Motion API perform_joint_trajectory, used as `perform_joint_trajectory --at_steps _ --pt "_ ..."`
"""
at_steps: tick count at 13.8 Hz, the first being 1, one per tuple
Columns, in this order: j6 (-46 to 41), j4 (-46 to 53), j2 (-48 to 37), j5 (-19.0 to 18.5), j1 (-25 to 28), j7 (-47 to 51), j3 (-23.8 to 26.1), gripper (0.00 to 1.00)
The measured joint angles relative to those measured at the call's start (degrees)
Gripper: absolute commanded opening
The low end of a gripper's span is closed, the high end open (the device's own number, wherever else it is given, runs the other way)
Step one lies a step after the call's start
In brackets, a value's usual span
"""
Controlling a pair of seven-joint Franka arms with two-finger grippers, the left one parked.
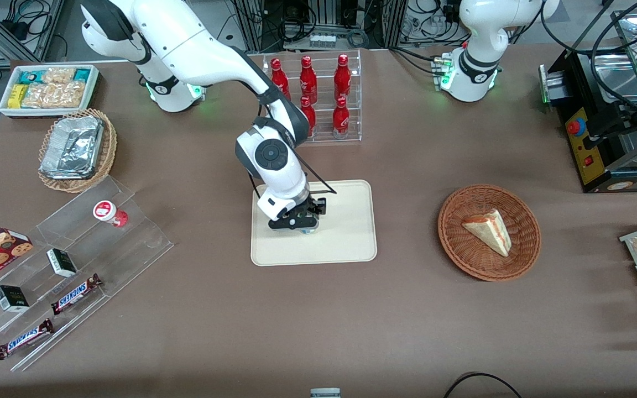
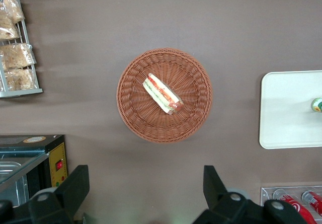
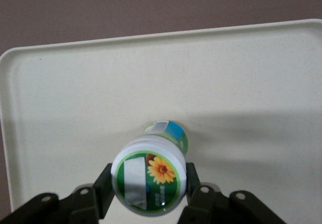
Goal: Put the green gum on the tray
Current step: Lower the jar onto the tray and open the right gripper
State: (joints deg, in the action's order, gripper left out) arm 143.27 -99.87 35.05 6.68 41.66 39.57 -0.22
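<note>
The pincer (image 1: 303, 224) of the right arm is low over the tray (image 1: 351, 221), and it points straight down. In the right wrist view the two fingers (image 3: 103, 189) stand on both sides of the green gum (image 3: 149, 177), closed in until they press the white lid, so the opening is only as wide as the bottle. The bottle is upright between them. Its lid shows a green ring and a yellow flower, and below the lid one sees a part of the label in green and blue. The lower end of the bottle seems to meet the cream surface of the tray (I cannot tell for sure if it rests there or is just above). In the front view the arm covers almost all of the bottle, and only a small part is visible under the pincer.

The tray lies flat on the brown table (image 1: 407, 309), about in the middle of it. In the left wrist view the green gum (image 2: 317, 104) shows at the edge of the picture, on the tray (image 2: 287, 108).

Toward the working arm's end of the table there is a clear stepped shelf (image 1: 69, 265), and a red bottle (image 1: 109, 213) stands on it. Toward the parked arm's end a wicker basket (image 1: 451, 232) holds a sandwich (image 1: 489, 229). A rack with red cola bottles (image 1: 324, 94) is farther from the front camera than the tray.
</note>
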Motion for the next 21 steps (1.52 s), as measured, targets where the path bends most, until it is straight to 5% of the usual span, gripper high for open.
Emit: perform_joint_trajectory --at_steps 1,2,3,4,21 --pt "0.23 0.01 0.29 0.07 0.00 0.01 0.00 0.00" --pt "0.38 0.04 0.47 0.08 0.00 0.04 -0.01 0.41" --pt "0.38 0.06 0.48 0.09 -0.01 0.06 -0.02 0.92" --pt "0.39 0.06 0.50 0.12 -0.02 0.07 -0.02 1.00" --pt "-3.93 1.64 -1.30 0.13 -0.40 -2.17 -0.67 1.00"
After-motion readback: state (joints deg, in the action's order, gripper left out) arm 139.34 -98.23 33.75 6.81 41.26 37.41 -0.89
